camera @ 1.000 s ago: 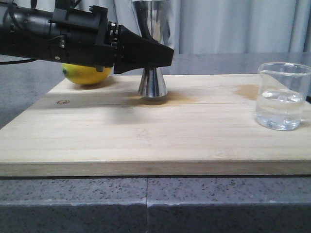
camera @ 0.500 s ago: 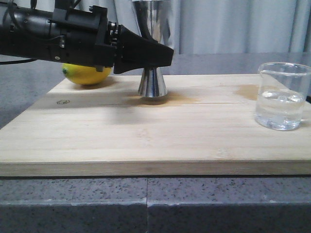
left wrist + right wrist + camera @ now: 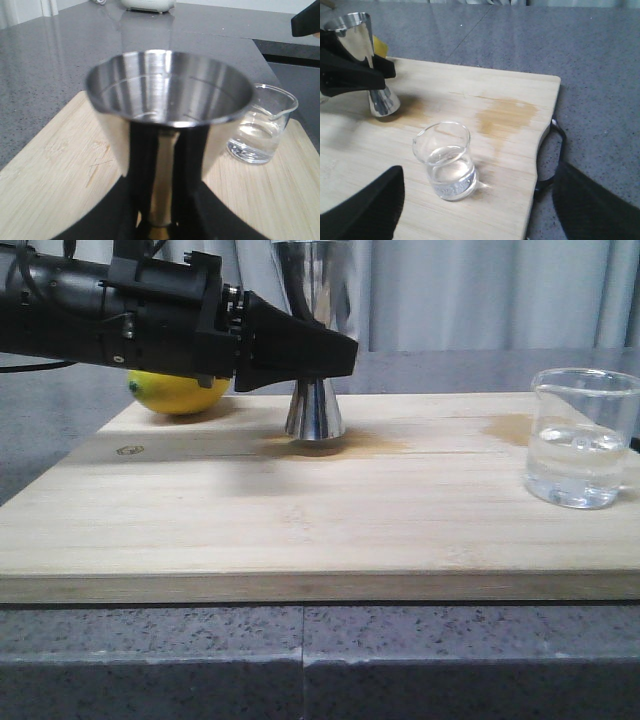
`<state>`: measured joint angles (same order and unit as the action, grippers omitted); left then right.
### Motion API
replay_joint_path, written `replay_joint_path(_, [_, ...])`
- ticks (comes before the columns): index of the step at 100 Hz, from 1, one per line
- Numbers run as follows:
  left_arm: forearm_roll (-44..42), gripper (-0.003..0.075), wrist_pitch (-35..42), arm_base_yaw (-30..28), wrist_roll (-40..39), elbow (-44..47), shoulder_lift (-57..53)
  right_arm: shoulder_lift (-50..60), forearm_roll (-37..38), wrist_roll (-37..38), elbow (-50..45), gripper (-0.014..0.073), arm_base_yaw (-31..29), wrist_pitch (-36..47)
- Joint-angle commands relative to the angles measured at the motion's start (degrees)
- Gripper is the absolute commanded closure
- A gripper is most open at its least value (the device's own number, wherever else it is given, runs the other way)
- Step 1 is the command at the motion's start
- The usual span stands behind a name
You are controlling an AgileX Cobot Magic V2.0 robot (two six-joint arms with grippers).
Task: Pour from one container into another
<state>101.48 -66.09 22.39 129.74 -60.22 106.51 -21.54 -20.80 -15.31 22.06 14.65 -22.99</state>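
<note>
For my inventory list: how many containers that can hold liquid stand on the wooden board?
2. The metal jigger stands at the back of the board near the lemon, gripped by the left gripper; the glass beaker stands at the right edge.

It looked like a kitchen: a speckled grey counter [image 3: 300,660], a wooden board [image 3: 300,530], a lemon [image 3: 175,395]

Lemon [image 3: 178,395] on stained wooden board [image 3: 320,510]

left end effector [image 3: 335,355] clamped; right end effector [image 3: 475,210] spread.
</note>
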Motion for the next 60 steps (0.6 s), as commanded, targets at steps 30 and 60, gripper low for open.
replay_joint_path(30, [4.52, 0.0638, -5.60, 0.58, -0.03, -1.60, -2.38, 0.44, 20.37, 14.83, -10.97, 0.0043, 12.33, 31.31])
replay_joint_path(60, [4.52, 0.0638, -5.60, 0.58, -0.03, -1.60, -2.38, -4.54, 24.82, 14.83, -16.24, 0.0043, 12.33, 42.14])
